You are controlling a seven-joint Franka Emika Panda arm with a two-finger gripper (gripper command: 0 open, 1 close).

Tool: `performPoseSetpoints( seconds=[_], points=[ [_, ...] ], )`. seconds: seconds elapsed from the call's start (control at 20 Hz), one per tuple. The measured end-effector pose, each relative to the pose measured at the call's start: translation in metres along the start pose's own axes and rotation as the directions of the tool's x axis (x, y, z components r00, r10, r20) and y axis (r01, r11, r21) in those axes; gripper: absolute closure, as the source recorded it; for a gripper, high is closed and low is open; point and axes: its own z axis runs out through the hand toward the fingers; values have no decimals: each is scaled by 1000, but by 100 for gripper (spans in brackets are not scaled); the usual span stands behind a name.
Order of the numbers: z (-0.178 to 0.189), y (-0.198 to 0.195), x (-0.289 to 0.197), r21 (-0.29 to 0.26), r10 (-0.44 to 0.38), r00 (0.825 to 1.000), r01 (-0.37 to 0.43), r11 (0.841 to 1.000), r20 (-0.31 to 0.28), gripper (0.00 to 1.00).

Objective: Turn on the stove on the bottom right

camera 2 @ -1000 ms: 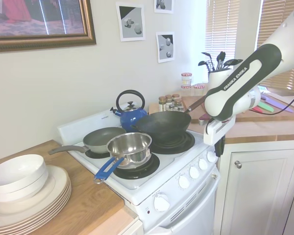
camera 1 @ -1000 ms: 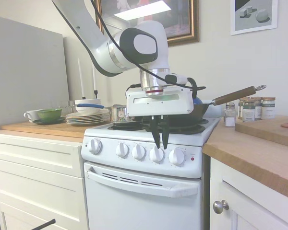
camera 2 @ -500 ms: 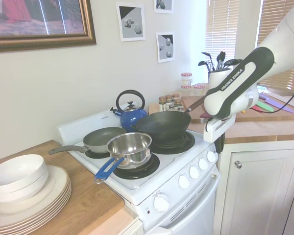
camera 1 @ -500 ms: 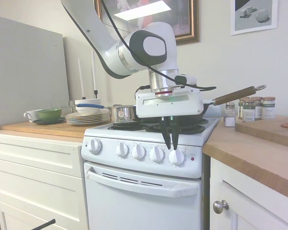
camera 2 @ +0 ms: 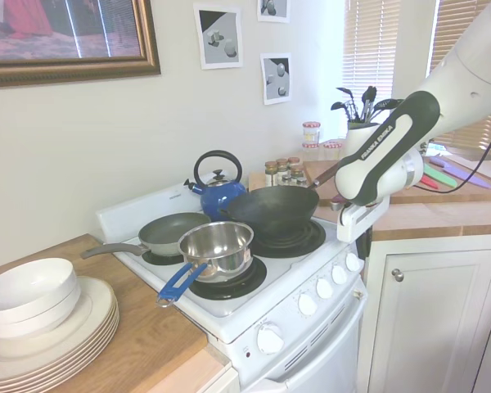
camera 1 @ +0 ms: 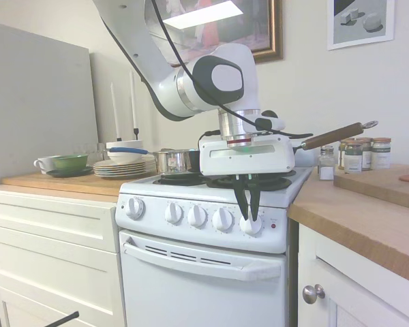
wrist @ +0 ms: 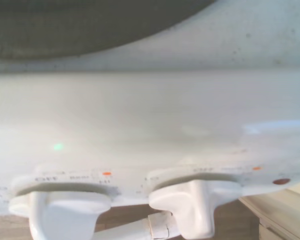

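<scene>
The gripper (camera 1: 248,215) hangs vertically over the rightmost of 5 knobs (camera 1: 251,224) on the stove (camera 1: 191,269). Its fingers (camera 1: 241,199) stand slightly apart, in front of that knob.

Kitchen, cream-painted wall (camera 2: 147,139). Large picture in a dark gilt frame (camera 2: 65,41) hangs on it; its glass reflects a ceiling light (camera 1: 201,13). Small unframed monochrome prints (camera 2: 217,35) pinned to the wall nearby. Window with slatted blinds (camera 2: 372,49) in the far corner, daylight coming through. White drawer cabinets (camera 1: 51,252) with butcher-block wooden tops (camera 1: 61,180); a white cabinet door with a round metal knob (camera 1: 312,293) on the other side. A plain grey panel (camera 1: 37,102) stands against the wall above the drawers. Two tall white candles (camera 1: 123,102) rise behind a stack of plates (camera 1: 123,167). Spice jars (camera 1: 358,153) line the counter's back edge. Some wooden floor visible.
</scene>
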Motion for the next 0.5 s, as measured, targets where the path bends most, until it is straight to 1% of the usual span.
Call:
performPoseSetpoints(
  seconds=[0.5],
  points=[
    [7,-4,-2,-1,-5,1000,5,1000,4,100]
  ],
)
